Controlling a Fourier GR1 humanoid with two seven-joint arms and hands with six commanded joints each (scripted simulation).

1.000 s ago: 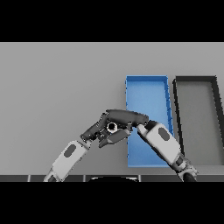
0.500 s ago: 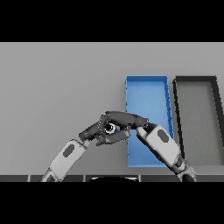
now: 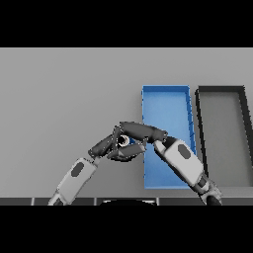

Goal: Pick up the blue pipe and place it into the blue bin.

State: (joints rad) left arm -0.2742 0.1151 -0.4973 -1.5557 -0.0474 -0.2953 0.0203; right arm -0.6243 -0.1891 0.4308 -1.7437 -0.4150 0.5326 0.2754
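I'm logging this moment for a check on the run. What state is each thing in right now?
blue pipe: mostly hidden, held between the two hands, just left of the blue bin, not yet in it.
blue bin: open, nothing visible inside.
dark bin: open, nothing visible inside, right of the blue bin.
left hand: fingers curled at the pipe.
right hand: fingers laid over the pipe from the right.

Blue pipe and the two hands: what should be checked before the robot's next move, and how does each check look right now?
1. Pipe between both hands: ok, only a bit of blue shows.
2. Left hand grip firm: cannot tell.
3. Right hand curled over the pipe: ok.
4. Pipe over the blue bin: not ok, it is left of the bin's edge.
5. Blue bin has room: ok.
6. Dark bin out of the path: ok, it lies beyond the blue bin.
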